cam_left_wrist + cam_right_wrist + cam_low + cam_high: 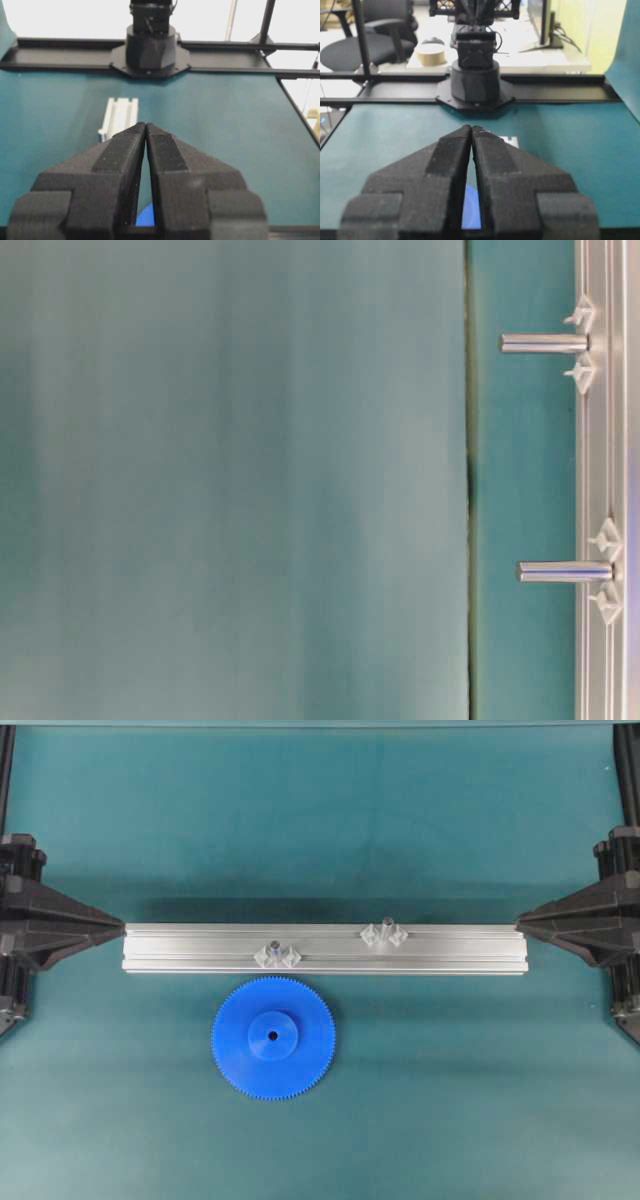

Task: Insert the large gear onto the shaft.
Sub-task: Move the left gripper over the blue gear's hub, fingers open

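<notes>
Lying flat on the teal mat (430,1100), the large gear (273,1037), just in front of the aluminium rail (180,948), not touching it. Facing hub (273,1036) upward, with the centre hole (273,1036) showing; being a disc, having no long axis across the table, only its bore axis pointing straight up.

Standing upright on the rail, right of centre, the shaft (385,928), pointing up, long axis vertical. Standing nearer the gear, left of it, a pin of about the same length (275,950).

Resting clenched and empty at the rail's left end, the left gripper (118,926), fingertips pressed together. Sitting likewise at the rail's right end, the right gripper (521,926), clenched on nothing.

Probably risking most at pickup: pinching a thin flat disc off the mat and slipping on the fine teeth, or skidding it into the rail. Risking also tilting the gear in the grasp, leaving bore and shaft out of line and jamming on the tip. Possibly mistaking the nearer pin for the shaft, being closest to the gear.
</notes>
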Robot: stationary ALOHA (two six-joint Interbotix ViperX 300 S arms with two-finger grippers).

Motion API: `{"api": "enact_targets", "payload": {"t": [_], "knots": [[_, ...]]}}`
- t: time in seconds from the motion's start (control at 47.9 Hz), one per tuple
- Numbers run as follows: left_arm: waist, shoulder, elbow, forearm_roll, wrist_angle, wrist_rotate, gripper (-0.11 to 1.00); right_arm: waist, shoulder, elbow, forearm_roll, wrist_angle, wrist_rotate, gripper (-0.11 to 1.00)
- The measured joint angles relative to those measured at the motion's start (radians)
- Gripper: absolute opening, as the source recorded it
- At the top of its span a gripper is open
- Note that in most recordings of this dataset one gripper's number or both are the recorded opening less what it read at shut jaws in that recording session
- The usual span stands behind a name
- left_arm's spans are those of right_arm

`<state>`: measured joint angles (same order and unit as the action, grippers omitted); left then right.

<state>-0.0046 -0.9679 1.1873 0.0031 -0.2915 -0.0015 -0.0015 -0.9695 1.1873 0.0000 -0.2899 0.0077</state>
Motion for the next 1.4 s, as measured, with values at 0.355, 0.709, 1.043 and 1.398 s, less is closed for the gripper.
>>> {"api": "enact_targets", "payload": {"t": [0.355, 0.709, 1.043, 1.398], "knots": [[-0.040, 0.086, -0.095, 0.009, 0.245, -0.057, -0.01, 0.012, 0.014, -0.011, 0.077, 0.302, 0.130, 0.11], [-0.091, 0.387, -0.290, 0.011, 0.399, -0.058, -0.01, 0.012, 0.114, -0.069, 0.075, 0.449, 0.155, 0.11], [-0.092, 0.601, -0.426, 0.011, 0.423, -0.060, -0.01, 0.008, 0.227, -0.107, 0.072, 0.537, 0.156, 0.11], [-0.101, 0.698, -0.529, 0.015, 0.589, -0.011, 0.00, 0.008, 0.229, -0.110, 0.072, 0.577, 0.156, 0.11]]}}
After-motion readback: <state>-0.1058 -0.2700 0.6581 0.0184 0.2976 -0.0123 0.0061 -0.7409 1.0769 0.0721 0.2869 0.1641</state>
